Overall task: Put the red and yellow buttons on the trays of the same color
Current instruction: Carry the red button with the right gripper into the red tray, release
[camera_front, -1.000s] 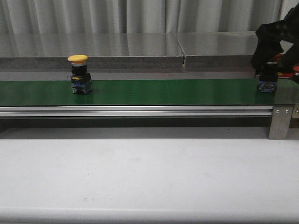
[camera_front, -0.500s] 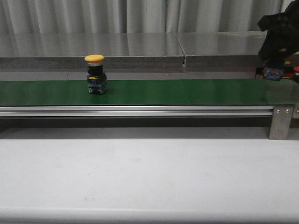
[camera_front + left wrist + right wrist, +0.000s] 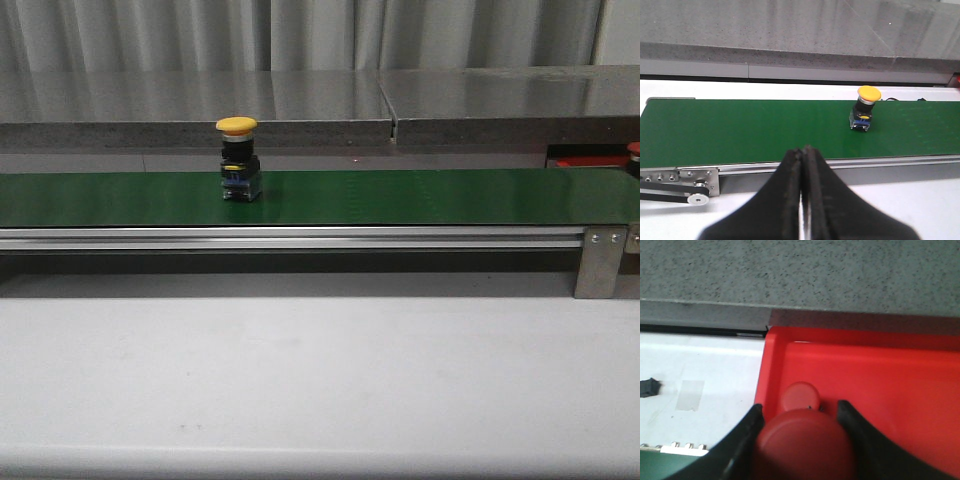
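The front view shows only the yellow button [image 3: 238,158] upright on the green belt [image 3: 400,196], at about ten o'clock from frame centre, with a sliver of the red tray [image 3: 590,160] at three o'clock. The left end effector [image 3: 804,165], fingers pressed together and empty, sits near the belt's edge. The right end effector [image 3: 802,432] grips a red button [image 3: 805,442] over the red tray, beside another red button [image 3: 799,396] lying inside.

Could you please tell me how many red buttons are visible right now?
2: one red button between the right claw fingers, a second lying in the red tray. Others may be hidden.
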{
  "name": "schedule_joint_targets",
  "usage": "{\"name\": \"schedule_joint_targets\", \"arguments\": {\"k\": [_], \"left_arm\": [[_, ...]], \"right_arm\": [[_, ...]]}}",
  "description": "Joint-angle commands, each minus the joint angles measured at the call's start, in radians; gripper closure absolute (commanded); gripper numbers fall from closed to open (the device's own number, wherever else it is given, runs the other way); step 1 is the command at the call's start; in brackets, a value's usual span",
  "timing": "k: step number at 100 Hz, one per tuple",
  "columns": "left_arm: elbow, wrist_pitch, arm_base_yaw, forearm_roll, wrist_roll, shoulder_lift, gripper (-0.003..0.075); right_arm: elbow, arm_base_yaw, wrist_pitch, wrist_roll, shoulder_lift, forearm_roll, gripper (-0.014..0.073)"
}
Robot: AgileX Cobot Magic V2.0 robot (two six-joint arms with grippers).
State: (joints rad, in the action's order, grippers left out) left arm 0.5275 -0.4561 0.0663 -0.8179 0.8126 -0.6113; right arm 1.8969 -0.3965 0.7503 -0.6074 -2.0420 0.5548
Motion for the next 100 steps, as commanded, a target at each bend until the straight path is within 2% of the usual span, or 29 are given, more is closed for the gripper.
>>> {"name": "schedule_joint_targets", "arguments": {"k": [1,19,34,69,100], "left_arm": [[0.027,0.043,-0.006,-0.035,0.001,-0.001,0.0739],[0.027,0.043,-0.006,-0.035,0.001,-0.001,0.0739],[0.027,0.043,-0.006,-0.035,0.001,-0.001,0.0739],[0.027,0.043,-0.006,-0.035,0.001,-0.001,0.0739],[0.027,0.043,-0.006,-0.035,0.001,-0.001,0.0739]], "right_arm": [[0.119,-0.018,-0.013,-0.004,-0.01,0.022,0.047],[0.253,-0.033,0.001,-0.004,-0.127,0.017,0.047],[0.302,-0.035,-0.047,-0.004,-0.194,-0.013,0.047],[0.31,-0.039,-0.07,-0.004,-0.306,-0.015,0.047],[0.31,-0.047,-0.074,-0.004,-0.333,-0.017,0.0462]]}}
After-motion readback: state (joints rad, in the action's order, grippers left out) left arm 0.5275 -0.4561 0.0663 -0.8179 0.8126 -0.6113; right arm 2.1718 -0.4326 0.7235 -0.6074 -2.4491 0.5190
